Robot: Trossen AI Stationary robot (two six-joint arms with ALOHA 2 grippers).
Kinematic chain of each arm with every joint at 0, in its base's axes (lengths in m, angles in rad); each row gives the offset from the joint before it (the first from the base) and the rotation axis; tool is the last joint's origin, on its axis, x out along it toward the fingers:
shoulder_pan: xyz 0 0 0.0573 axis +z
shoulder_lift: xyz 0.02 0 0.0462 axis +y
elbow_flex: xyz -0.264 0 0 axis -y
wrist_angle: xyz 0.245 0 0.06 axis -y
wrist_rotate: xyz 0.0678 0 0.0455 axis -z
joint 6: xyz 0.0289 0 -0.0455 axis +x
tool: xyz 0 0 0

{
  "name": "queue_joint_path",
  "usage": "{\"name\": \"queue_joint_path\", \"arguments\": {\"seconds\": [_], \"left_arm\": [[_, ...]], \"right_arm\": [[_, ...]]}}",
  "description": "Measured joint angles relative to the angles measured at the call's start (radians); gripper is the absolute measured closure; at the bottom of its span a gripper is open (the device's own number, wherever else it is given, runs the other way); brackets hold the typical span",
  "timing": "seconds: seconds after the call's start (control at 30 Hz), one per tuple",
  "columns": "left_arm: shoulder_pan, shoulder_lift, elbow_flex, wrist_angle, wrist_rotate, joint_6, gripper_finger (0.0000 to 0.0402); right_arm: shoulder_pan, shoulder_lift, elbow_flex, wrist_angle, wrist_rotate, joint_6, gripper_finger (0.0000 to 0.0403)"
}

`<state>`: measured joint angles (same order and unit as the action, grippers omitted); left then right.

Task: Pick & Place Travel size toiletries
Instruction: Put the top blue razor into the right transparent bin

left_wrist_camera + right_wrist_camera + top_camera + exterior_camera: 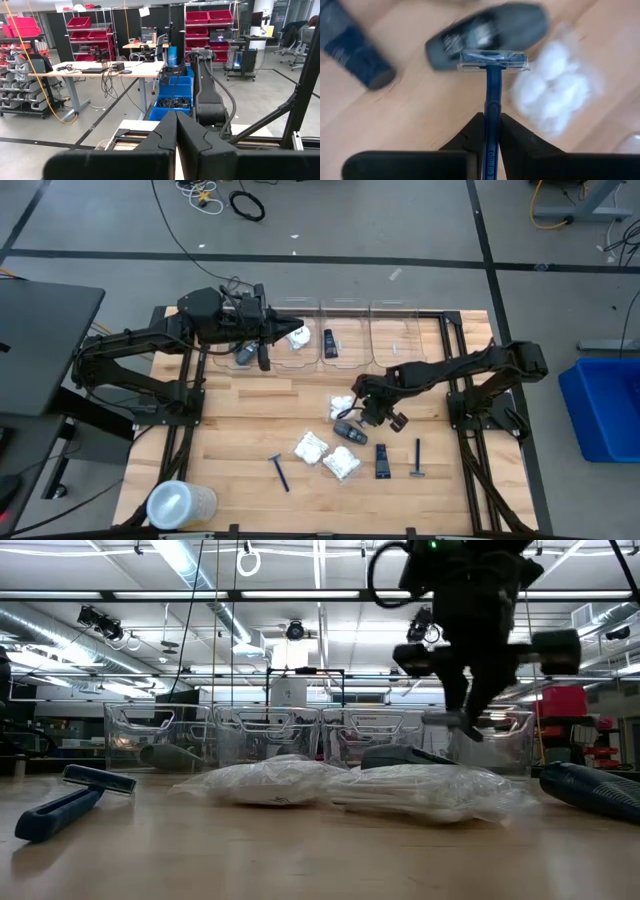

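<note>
My right gripper [362, 404] hangs over the middle of the table, shut on a thin blue razor [492, 75]. Below it lie a dark grey oval case [490, 32], a white crinkly packet [552, 87] and a black tube [355, 50]. Two more white packets [310, 447] [341, 464], a black tube [382, 460] and two blue razors [418, 458] [279, 471] lie toward the near edge. My left gripper [176, 131] is shut with nothing in it, held level above the far-left bins [262, 330]. My right gripper pinches the razor's blue handle [491, 131] between its two fingers [470, 137], which lie along the handle. It slants down from above. The razor sticks out past the fingertips with its head [492, 61] farthest out, lifted clear of the table.
Clear plastic bins [345, 330] line the far edge; they hold a white packet [298, 336], a black tube [330, 342] and a dark oval case [243, 352]. A large translucent round container [180, 505] lies at the near left corner.
</note>
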<state>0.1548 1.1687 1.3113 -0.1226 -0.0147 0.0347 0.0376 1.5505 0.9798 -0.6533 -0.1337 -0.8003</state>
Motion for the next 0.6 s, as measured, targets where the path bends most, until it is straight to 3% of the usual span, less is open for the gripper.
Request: {"name": "queue_joint_path", "arguments": {"seconds": [0.37, 0.6], "left_arm": [[0.004, 0.000, 0.000, -0.038, 0.003, -0.030, 0.0397], [0.004, -0.008, 0.000, -0.095, 0.045, -0.022, 0.0398]], "right_arm": [[-0.032, -0.005, 0.064, -0.002, 0.001, 0.131, 0.0354], [-0.064, -0.073, 0.065, -0.018, 0.000, 0.181, 0.0354]]}}
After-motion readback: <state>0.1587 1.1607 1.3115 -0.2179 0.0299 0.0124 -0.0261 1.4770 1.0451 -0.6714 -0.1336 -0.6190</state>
